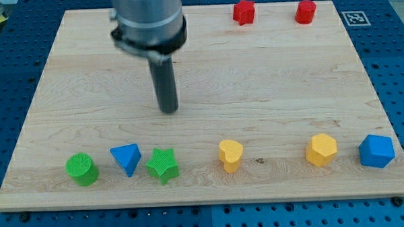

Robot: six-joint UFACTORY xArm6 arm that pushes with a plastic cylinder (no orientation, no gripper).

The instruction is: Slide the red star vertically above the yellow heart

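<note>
The red star (243, 11) sits near the view's top edge, right of centre. The yellow heart (230, 155) sits in the bottom row, a little right of centre. My tip (168, 110) is on the board left of centre, far below and left of the red star, and above and left of the yellow heart. It touches no block.
A red cylinder-like block (305, 11) sits at the top right. The bottom row holds a green cylinder (81, 169), a blue triangle (127, 158), a green star (163, 165), a yellow hexagon (321, 150) and a blue cube (376, 151). The wooden board (268, 91) rests on a blue perforated table.
</note>
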